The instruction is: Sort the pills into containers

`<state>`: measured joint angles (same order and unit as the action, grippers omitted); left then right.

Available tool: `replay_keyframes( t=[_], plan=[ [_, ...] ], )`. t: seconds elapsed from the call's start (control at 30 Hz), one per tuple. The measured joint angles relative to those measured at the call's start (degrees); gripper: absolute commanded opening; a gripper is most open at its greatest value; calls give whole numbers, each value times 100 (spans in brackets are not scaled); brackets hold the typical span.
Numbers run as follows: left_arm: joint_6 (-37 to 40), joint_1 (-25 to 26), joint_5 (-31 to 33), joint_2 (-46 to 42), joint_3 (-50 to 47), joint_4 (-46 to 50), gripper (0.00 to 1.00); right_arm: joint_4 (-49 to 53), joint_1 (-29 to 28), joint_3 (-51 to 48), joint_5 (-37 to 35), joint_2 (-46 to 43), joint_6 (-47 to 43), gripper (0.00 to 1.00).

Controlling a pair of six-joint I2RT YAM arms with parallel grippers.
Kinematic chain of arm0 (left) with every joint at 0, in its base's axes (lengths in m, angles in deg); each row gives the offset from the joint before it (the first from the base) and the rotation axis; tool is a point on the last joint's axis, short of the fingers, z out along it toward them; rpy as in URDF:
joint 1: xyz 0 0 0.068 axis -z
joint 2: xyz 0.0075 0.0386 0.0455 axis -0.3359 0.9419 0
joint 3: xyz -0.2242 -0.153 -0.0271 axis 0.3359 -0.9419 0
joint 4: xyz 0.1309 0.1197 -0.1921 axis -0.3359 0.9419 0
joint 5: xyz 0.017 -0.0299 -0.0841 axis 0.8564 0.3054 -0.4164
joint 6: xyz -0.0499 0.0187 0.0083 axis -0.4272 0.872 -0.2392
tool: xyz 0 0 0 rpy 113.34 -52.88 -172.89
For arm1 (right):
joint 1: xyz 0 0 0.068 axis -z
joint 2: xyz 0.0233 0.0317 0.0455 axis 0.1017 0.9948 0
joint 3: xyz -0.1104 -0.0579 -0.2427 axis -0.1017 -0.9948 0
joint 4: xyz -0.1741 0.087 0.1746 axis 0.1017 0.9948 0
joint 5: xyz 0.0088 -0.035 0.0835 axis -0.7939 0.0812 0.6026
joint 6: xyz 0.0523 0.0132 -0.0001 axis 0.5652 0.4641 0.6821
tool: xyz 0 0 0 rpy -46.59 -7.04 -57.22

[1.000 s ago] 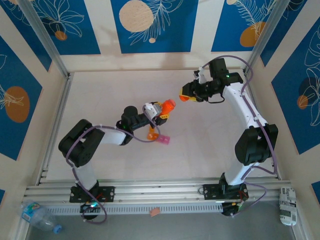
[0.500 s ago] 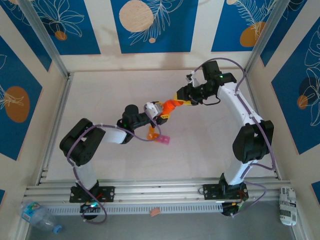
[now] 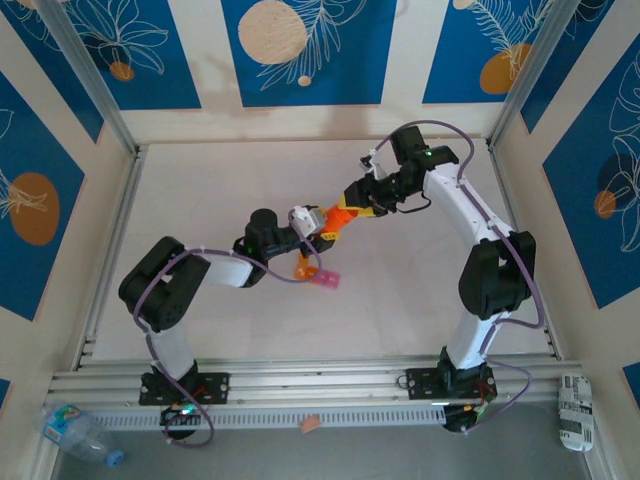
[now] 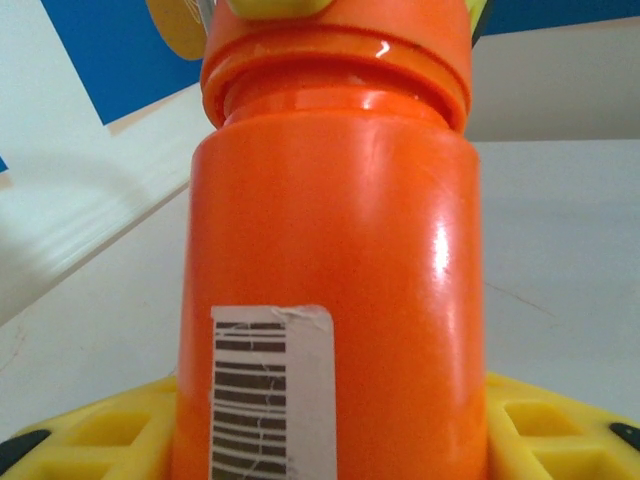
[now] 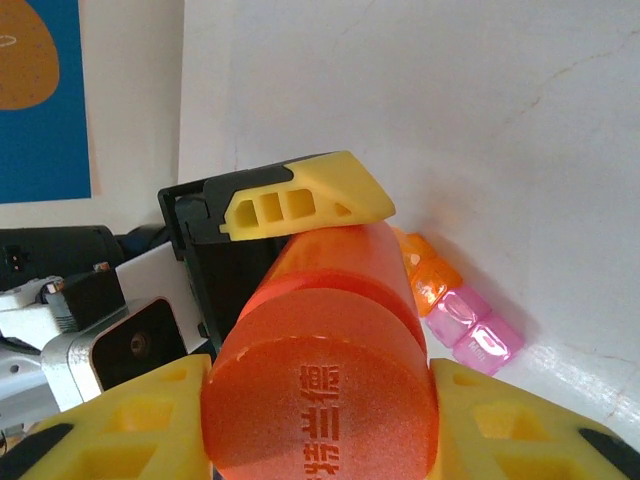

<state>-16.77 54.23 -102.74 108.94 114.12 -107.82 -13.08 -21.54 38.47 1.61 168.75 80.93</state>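
The left gripper (image 3: 324,231) is closed on the body of an orange bottle (image 3: 339,215). Its wrist camera shows yellow fingers (image 4: 88,436) pressed to either side of the bottle's lower part, level with a torn barcode label (image 4: 270,395). The bottle sticks out of those jaws tilted, with its top pointing up and away towards the other arm.

The right gripper (image 5: 320,425) meets it there, closed on the bottle's cap (image 5: 322,390). A yellow finger sits tight against each side of the round orange lid, whose embossed face is turned to that wrist camera. The cap sits on the bottle's neck, but whether it is seated all the way down I cannot tell. One left-gripper finger lies across the top of the bottle just behind the cap.

The containers (image 3: 316,274) lie on the pale table (image 3: 220,190) directly under the left gripper, a little to its near side. They touch neither gripper nor the bottle. From the right wrist they appear beyond the held bottle and to its right. They form a short strip of at least four joined cubes running away from the bottle, with two orange ones nearest it and partly hidden behind it, then two pink ones. The right gripper is on the far side of the left gripper from the strip.
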Motion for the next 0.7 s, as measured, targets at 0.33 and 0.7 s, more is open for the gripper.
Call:
replay_keyframes(
  t=[0.33, 0.7],
  plan=[
    [216, -52, -404, -363, 17, 686, 0, 664, 59, 343, 385, 267, -748, 36],
    [192, -63, -507, -485, 72, 962, 0, 702, 2, 297, 525, 291, -881, 34]
  ],
)
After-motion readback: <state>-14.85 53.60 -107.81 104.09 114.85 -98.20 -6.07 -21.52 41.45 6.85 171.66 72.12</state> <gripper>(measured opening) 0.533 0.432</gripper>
